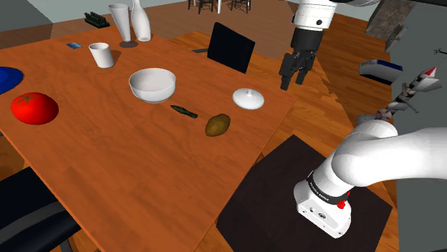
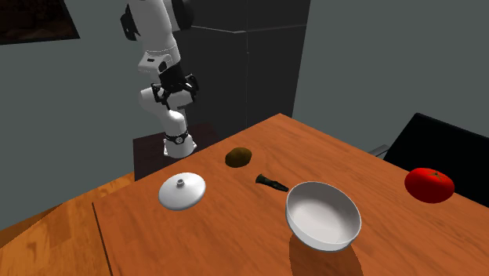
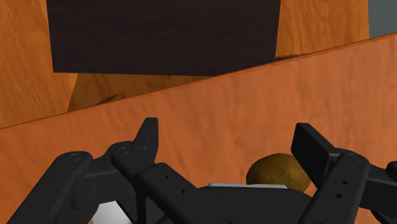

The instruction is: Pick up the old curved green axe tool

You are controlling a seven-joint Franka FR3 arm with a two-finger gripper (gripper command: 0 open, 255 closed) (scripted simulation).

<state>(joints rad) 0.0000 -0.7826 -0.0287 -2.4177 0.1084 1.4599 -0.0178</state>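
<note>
The small dark green axe tool (image 1: 183,111) lies flat on the orange wooden table (image 1: 129,165), between the white bowl (image 1: 152,84) and the brown potato (image 1: 218,124). The second exterior view has the axe tool (image 2: 270,182) beside the bowl's rim (image 2: 323,216). My black gripper (image 1: 292,77) hangs in the air over the table's edge nearest the stand, well above and away from the tool. It stands open and holds nothing; in the wrist view the gripper (image 3: 229,145) has bare tabletop between its fingers (image 3: 147,137), and the potato (image 3: 278,173) lies near one fingertip.
A white lid (image 1: 248,98) lies near the table's corner, close under the gripper. A red tomato (image 1: 34,107), a white cup (image 1: 102,55), two vases (image 1: 132,21) and a black panel (image 1: 231,47) stand further off. The dark stand (image 1: 301,204) sits beside the table.
</note>
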